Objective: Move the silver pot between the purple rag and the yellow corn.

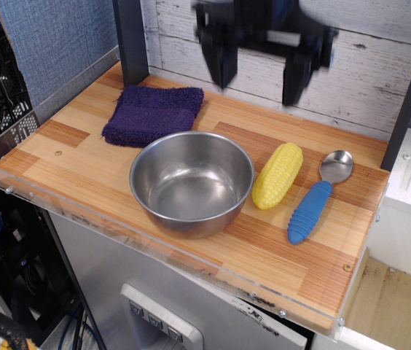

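1. The pot (192,182) is shiny silver steel.
2. The rag (153,114) behind the pot is dark purple, with a knitted texture.
3. The corn (278,175) right of the pot is bright yellow, with rows of kernels.
4. The spoon (317,199) right of the corn has a blue ribbed handle and a silver head.
5. The table (81,157) under the pot is striped light and reddish wood.

End effector raised, jaws spread wide

The end effector (262,62) is seen at the top of the view, blurred, with its two dark fingers (220,55) pointed downward and set well apart. Nothing is held between them. The arm above it is cut off by the upper edge.
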Controlling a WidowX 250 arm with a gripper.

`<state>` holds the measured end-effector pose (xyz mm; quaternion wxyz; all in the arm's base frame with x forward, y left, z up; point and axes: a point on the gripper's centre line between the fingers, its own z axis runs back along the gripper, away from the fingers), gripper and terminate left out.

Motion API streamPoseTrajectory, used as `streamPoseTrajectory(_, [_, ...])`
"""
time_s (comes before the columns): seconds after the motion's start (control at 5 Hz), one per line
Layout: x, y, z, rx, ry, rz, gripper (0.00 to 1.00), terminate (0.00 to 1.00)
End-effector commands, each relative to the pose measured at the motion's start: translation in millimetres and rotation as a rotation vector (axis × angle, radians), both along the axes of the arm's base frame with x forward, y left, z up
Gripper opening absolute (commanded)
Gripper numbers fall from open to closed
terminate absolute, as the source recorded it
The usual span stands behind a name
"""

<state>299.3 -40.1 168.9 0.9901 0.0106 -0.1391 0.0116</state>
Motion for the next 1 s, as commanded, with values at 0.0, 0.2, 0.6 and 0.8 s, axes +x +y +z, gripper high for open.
streamPoseTrajectory(0.0, [-1.8, 8.6, 11.1, -0.014, 0.049, 0.048, 1.00, 0.00])
streamPoseTrajectory(0.2, [-2.6, 8.9, 8.2, -0.016, 0.086, 0.056, 1.00, 0.00])
streamPoseTrajectory(0.6, [-1.3, 10.6, 7.0, -0.023, 0.110, 0.015, 1.00, 0.00])
streamPoseTrajectory(0.8, [-1.3, 10.6, 7.0, -0.023, 0.110, 0.015, 1.00, 1.00])
